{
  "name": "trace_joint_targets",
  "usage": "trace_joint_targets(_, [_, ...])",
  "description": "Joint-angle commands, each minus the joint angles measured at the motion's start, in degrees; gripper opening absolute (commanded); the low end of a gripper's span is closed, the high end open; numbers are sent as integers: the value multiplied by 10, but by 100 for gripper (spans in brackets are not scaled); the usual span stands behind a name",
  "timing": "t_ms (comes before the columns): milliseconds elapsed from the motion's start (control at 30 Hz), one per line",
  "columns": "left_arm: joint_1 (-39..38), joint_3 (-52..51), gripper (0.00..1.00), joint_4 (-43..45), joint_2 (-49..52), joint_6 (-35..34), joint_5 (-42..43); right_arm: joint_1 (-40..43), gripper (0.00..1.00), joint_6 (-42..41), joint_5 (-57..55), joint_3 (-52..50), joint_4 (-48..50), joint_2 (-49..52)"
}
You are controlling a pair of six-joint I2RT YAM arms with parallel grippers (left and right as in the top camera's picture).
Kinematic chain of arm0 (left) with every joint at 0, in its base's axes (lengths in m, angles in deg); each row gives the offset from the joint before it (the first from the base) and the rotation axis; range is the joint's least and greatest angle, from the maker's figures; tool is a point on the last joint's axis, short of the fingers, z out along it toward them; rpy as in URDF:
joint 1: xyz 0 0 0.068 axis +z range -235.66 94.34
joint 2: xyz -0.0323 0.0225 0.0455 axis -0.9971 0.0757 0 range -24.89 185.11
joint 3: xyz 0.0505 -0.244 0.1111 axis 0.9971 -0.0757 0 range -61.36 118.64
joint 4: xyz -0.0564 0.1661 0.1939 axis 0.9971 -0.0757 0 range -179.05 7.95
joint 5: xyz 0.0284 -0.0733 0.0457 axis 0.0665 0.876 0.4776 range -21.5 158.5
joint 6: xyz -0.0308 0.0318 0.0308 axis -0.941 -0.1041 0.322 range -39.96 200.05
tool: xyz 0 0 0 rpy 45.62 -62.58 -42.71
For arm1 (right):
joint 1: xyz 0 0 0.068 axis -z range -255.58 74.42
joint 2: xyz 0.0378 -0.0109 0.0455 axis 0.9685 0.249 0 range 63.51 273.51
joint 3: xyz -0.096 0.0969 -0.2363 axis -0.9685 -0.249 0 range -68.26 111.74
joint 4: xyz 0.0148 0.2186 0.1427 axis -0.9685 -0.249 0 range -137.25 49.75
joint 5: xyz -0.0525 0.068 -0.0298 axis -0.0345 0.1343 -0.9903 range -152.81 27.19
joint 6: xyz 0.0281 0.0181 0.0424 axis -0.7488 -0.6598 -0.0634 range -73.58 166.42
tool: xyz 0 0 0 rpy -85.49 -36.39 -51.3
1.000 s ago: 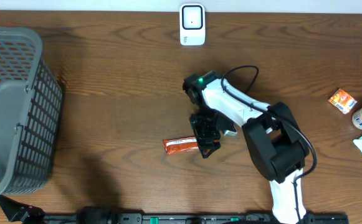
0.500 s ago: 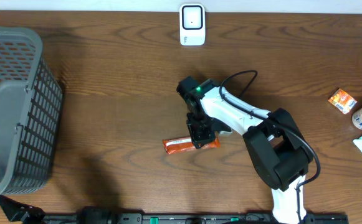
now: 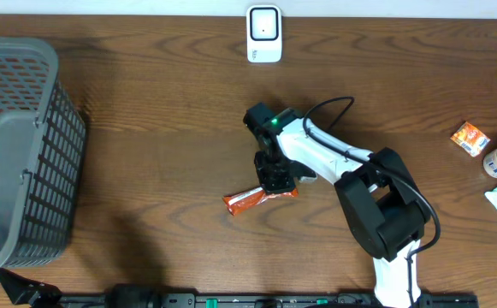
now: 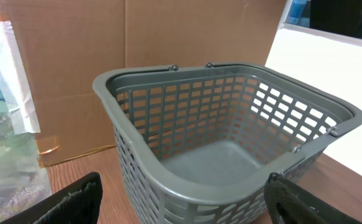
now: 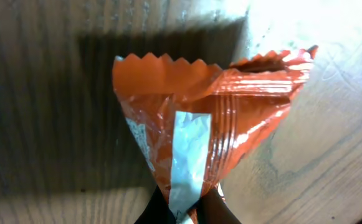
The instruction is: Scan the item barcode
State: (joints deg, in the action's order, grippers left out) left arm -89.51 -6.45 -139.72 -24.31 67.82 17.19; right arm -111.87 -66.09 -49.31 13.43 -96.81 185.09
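The right hand (image 3: 275,181) is clamped on one end of the crinkled orange foil snack wrapper (image 3: 250,199) at the middle of the wooden desk (image 3: 145,171), likely to carry it to the white boxy scanner (image 3: 264,34) at the far edge. The left hand (image 4: 184,180) stands open, idle.

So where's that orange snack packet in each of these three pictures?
Overhead: the orange snack packet is mid-table, its right end pinched by the right gripper.
Right wrist: it fills the middle of the picture, zigzag-cut end towards the top.
Left wrist: not in it; only the grey basket shows.
Shared landmark: the wooden table, seen around the packet in both the overhead and right wrist views.
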Motion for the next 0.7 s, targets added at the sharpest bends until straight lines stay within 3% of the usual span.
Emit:
trace_joint_targets(0, [-1,-4,84,1,-4,-6,-1,15,1,91,-103,-35,18,83])
trace_joint_targets(233, [-1,-4,83,1,-4,-6,-1,23,1,238,-206,25,50,-37])
trace_joint_targets(300, [-1,-4,83,1,-4,-6,-1,23,1,327,-244,30,87,-83])
trace_joint_targets(367, [-1,-4,83,1,-4,-6,-1,17,1,495,-253,30,158,-150])
trace_joint_targets(500, [-1,-4,83,1,-4,-6,-1,3,1,653,-240,30,235,-194])
trace_joint_targets(667, [-1,-4,83,2,-4,-6,-1,1,1,688,-235,30,231,-204])
